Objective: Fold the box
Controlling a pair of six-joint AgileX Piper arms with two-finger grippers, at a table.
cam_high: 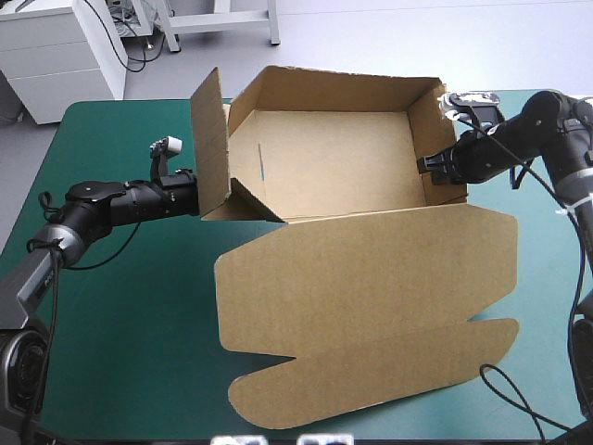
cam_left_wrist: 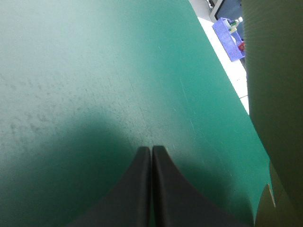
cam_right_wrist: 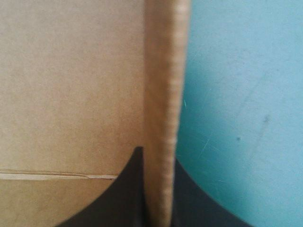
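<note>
Box [cam_high: 334,167] half made at the table's [cam_high: 130,324] far side: tray up, lid [cam_high: 371,306] flat.
Walls stand, but the left wall [cam_high: 211,139] flares out, untucked I'd say; the lid lies toward the near edge. The high view and the right wrist view show the right gripper [cam_right_wrist: 158,156] pinching the right wall [cam_right_wrist: 163,94]; only the left shows the left gripper [cam_left_wrist: 151,149] closed, empty, just beside the left wall.

The box [cam_high: 371,269] was matt brown corrugated board. The teal-green cover [cam_high: 130,324] looked smooth, faintly scuffed. The left gripper [cam_left_wrist: 151,151] had smooth matt black fingers [cam_left_wrist: 135,194].
</note>
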